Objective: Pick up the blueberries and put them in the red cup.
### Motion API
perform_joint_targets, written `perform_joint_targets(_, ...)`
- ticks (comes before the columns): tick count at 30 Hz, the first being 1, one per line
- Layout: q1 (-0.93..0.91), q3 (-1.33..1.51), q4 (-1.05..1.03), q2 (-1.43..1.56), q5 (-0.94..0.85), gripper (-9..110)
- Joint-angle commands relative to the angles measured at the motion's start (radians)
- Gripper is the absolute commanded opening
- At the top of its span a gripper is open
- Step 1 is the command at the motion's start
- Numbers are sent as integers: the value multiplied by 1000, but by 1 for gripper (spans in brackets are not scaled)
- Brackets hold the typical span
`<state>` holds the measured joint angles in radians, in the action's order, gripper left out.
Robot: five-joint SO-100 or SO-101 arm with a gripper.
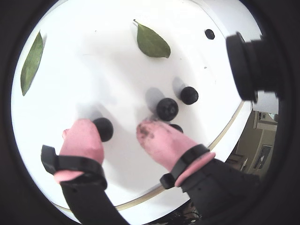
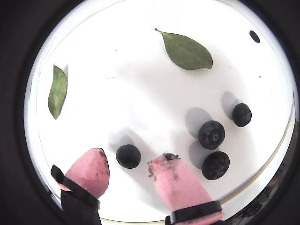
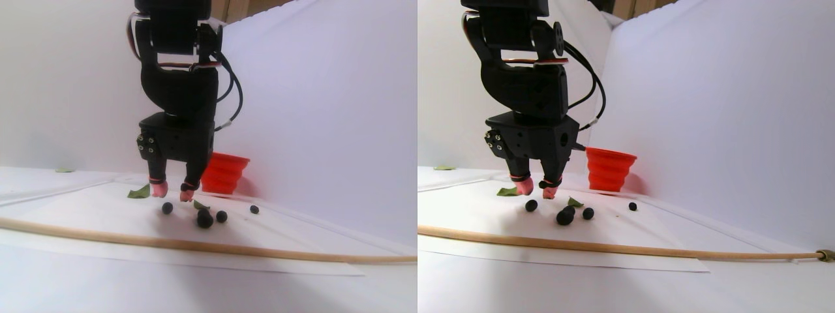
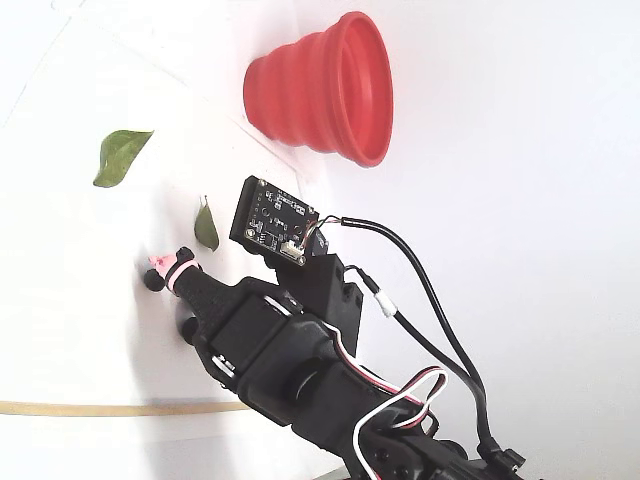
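Pincer (image 2: 129,168) spread, straddling one blueberry (image 2: 128,156); others right.

Looks like a makeshift tabletop test setup, hobbyist or small lab: white paper sheet (image 3: 274,251) laid as a floor, with white backdrop panels (image 3: 326,98) meeting at a corner behind it, much like a photo tent. Bordered at the front by a thin wooden dowel (image 3: 196,245) lying on the paper. Beyond the sheet's edge in a wrist view, a blurred glimpse of beige furniture (image 1: 255,150), hinting at an ordinary indoor room; exact kind cannot be told
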<state>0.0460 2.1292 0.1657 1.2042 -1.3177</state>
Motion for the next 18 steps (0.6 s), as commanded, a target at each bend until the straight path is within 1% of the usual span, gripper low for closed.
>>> perform_joint_targets(1, 2, -51, 26, 18, 6, 18)
perform_joint_targets(18, 11, -101, 46, -40, 17, 18)
